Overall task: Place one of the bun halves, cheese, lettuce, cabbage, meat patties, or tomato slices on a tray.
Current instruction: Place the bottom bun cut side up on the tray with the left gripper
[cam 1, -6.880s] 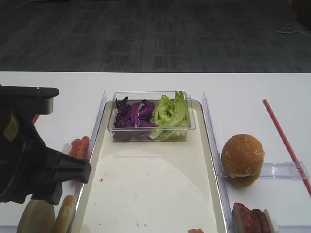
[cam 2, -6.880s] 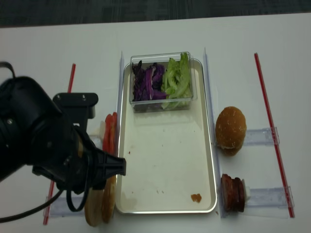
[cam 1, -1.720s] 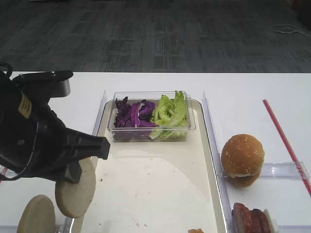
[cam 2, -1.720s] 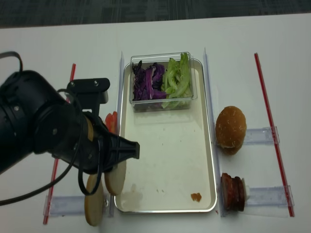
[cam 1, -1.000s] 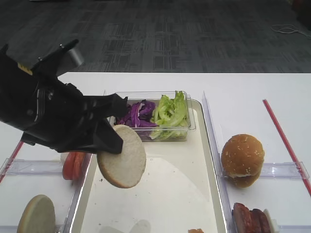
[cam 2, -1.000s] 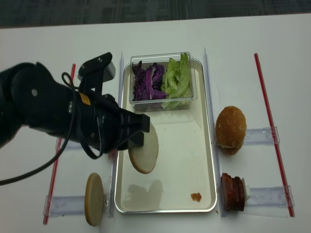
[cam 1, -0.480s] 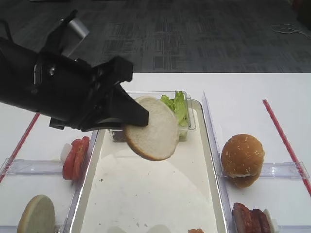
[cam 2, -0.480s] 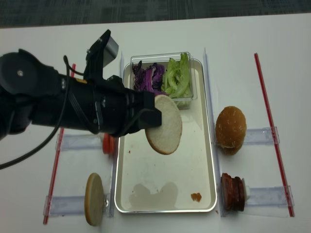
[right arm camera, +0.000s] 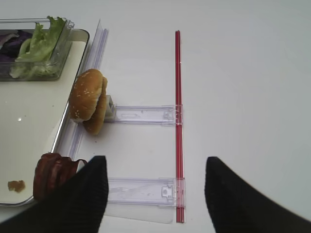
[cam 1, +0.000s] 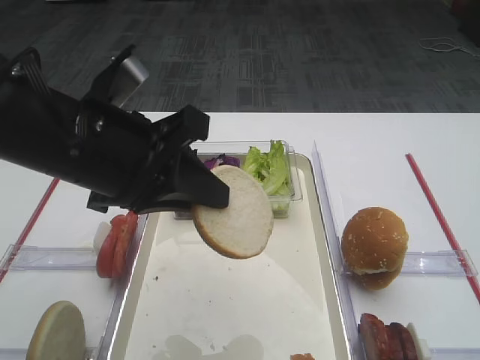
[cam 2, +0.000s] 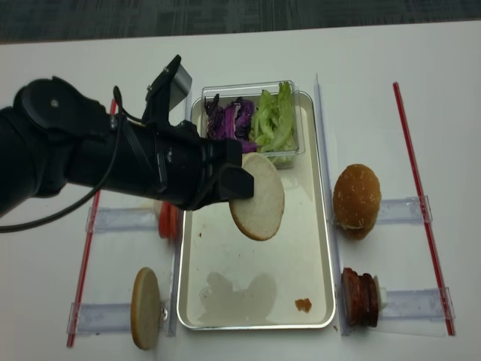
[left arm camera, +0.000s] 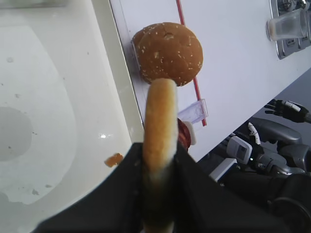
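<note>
Bun half point(cam 1: 234, 211): pinched by its edge in the left gripper point(cam 2: 239, 184), clear above the middle of the tray point(cam 2: 297, 259), cut face tilted, apparently ready for lowering. Second bun half point(cam 2: 146, 308): upright in its holder left of the tray. Right gripper point(right arm camera: 153, 194): spread wide, holding nothing, parked well away from the whole bun point(right arm camera: 88, 100)
</note>
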Controlling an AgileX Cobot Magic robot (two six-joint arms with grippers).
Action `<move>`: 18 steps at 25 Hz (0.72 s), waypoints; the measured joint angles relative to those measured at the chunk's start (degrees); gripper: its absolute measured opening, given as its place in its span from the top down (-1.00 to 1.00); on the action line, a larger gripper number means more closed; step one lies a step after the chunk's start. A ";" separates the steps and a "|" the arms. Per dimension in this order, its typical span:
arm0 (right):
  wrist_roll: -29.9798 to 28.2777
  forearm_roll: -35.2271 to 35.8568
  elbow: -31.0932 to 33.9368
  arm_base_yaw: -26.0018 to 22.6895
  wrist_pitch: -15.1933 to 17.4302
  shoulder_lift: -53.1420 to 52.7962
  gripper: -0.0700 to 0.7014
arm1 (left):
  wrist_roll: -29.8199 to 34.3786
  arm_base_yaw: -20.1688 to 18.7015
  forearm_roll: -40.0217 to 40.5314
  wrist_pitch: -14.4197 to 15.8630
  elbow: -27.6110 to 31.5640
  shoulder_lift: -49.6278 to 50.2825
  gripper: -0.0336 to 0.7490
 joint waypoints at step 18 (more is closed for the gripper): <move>0.00 0.00 0.00 0.00 0.00 0.00 -0.36 | 9.99 1.97 -10.91 -1.68 4.58 0.00 0.65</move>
